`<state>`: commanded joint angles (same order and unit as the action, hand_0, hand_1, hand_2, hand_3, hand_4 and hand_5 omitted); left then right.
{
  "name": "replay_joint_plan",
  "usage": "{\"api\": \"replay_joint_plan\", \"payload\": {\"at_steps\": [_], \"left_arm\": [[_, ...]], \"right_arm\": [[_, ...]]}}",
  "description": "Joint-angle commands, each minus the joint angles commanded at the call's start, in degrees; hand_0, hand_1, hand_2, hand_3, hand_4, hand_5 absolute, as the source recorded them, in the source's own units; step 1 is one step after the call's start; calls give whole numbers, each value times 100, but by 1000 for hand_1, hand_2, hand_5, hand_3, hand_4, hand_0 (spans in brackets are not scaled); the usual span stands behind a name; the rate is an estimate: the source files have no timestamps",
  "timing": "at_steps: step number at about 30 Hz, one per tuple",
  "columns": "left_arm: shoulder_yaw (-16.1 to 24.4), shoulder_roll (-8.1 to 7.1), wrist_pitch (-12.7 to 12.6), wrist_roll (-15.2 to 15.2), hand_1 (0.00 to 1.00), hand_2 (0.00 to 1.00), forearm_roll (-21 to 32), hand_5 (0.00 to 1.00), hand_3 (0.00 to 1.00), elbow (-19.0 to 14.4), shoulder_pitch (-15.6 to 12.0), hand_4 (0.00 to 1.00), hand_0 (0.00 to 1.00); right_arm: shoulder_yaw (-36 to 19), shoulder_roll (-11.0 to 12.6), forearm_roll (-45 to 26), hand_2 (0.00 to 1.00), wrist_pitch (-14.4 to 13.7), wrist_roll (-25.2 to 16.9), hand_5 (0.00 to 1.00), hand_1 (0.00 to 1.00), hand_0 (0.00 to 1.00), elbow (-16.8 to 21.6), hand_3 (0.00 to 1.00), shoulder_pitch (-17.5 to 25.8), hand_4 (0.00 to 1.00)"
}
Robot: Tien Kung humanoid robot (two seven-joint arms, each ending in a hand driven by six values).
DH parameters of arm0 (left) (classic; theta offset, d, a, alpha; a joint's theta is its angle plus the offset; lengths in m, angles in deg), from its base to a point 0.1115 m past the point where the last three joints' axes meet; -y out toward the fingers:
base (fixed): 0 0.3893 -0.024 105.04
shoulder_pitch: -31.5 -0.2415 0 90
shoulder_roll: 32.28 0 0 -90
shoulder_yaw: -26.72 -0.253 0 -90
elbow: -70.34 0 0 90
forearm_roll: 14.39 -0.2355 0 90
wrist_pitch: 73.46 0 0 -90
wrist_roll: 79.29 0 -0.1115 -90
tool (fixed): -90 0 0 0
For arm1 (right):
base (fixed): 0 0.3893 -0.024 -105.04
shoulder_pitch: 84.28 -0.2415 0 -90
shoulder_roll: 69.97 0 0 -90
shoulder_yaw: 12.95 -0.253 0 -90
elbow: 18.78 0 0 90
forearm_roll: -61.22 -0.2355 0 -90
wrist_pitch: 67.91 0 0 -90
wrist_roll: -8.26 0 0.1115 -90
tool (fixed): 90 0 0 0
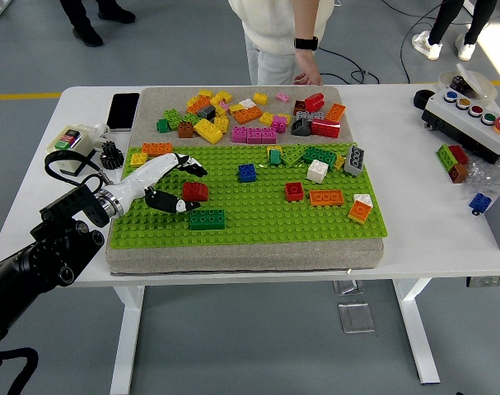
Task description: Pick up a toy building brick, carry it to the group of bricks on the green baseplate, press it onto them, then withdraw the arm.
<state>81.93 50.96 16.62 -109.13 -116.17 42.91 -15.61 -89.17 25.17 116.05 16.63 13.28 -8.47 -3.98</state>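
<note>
The left hand [169, 183] reaches in from the bench's left edge, low over the green baseplate [258, 222], thumb and fingers open around a red brick [194, 191] (a dark green brick [207, 218] sits just beside it, toward the near edge); the loose pile of bricks [250, 115] lies toward the far edge. A person's hand [306, 72] hangs at the far edge; bare green studs stretch along the near edge.

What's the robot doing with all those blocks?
The robot's left hand is reaching over the green baseplate with its fingers open around a red brick, just above a dark green brick already stuck there. More loose bricks lie at the back. A person stands at the far side, not touching anything.
</note>
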Motion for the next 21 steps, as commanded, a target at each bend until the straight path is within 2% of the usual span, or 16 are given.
{"api": "replay_joint_plan", "payload": {"at_steps": [9,10,21], "left_arm": [[-135,12,-32,5,718,640,76,54,609,122,27,819,750],[-151,18,-33,8,727,666,89,63,619,142,35,834,754],[-271,72,-55,81,729,667,215,73,635,303,154,838,761]], "right_arm": [[27,-6,5,723,-2,10,503,674,754,0,649,4,924],[30,-6,5,723,-2,10,504,674,754,0,649,3,925],[25,-6,-9,723,-1,7,504,673,754,0,650,-6,925]]}}
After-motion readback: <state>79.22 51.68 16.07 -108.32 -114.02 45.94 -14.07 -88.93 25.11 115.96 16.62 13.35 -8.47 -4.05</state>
